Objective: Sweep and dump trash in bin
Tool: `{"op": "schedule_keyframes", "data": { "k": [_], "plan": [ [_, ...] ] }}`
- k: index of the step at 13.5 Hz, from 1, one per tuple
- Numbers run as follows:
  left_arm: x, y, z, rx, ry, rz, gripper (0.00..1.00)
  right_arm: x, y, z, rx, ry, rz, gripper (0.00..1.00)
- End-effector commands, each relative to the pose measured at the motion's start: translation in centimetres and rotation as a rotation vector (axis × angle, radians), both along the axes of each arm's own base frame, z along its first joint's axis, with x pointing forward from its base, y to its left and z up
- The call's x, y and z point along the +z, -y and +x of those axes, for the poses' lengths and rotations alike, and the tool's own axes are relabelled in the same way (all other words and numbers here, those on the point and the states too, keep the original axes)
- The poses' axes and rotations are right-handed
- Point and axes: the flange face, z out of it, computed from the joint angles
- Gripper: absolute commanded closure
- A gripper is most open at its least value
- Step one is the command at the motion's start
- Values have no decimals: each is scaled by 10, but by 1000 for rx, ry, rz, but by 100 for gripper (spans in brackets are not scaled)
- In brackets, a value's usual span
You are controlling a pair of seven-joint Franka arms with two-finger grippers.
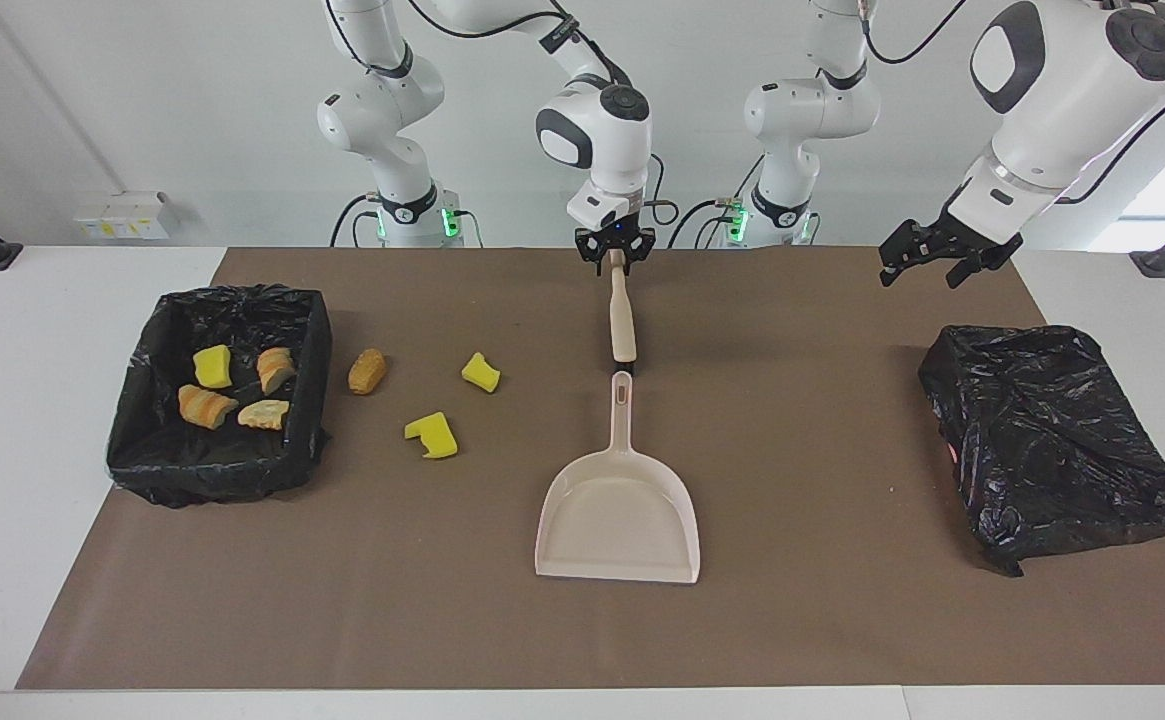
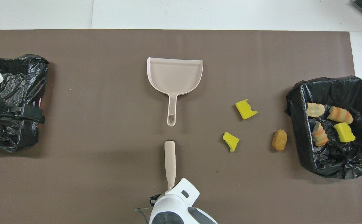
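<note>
Three pieces of trash lie loose on the brown mat covering the desk: a notched yellow foam sponge chunk [image 1: 431, 436], a smaller yellow foam wedge [image 1: 481, 372] and a golden-brown bread-like lump [image 1: 367, 371], the lump just beside the open black-lined bin [image 1: 310, 330] at the right arm's end. More chunks already sit inside that bin.

All three look light and soft, likely to skid or roll under bristles rather than resist, so gentle strokes should do. The beige plastic dustpan [image 1: 618, 515] lies flat mid-mat, handle toward the robots.

The right tool [image 1: 617, 258] is clenched on the robot-side end of the stiff beige-handled brush [image 1: 622, 320], which looks a sound hold for a rigid handle. The left tool [image 1: 937, 262] waits released above the mat near a crumpled black bag-covered heap [image 1: 1052, 440].
</note>
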Motion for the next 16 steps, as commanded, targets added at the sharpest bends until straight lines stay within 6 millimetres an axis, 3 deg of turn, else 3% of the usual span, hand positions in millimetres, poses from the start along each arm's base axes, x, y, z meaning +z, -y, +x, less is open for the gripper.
{"op": "schedule_keyframes", "data": {
  "k": [1, 3, 6, 10, 11, 13, 16],
  "plan": [
    [1, 0, -8, -15, -2, 11, 0, 19, -1, 9, 8, -24, 2, 100],
    [1, 2, -8, -15, 2, 12, 0, 47, 17, 18, -22, -26, -12, 100],
    [4, 36, -3, -65, 47, 5, 0, 89, 58, 43, -48, -43, -34, 100],
    [3, 115, 16, -135, 170, -19, 0, 134, 116, 92, -95, -145, -104, 100],
    [-1, 132, 22, -157, 169, -20, 0, 138, 136, 104, -128, -158, -135, 100],
    [-16, 186, 41, -124, 170, -32, 0, 132, 177, 123, -193, -176, -200, 100],
    [-57, 262, 65, -44, 202, -57, 0, 117, 243, 142, -173, -213, -300, 100]
  ]
}}
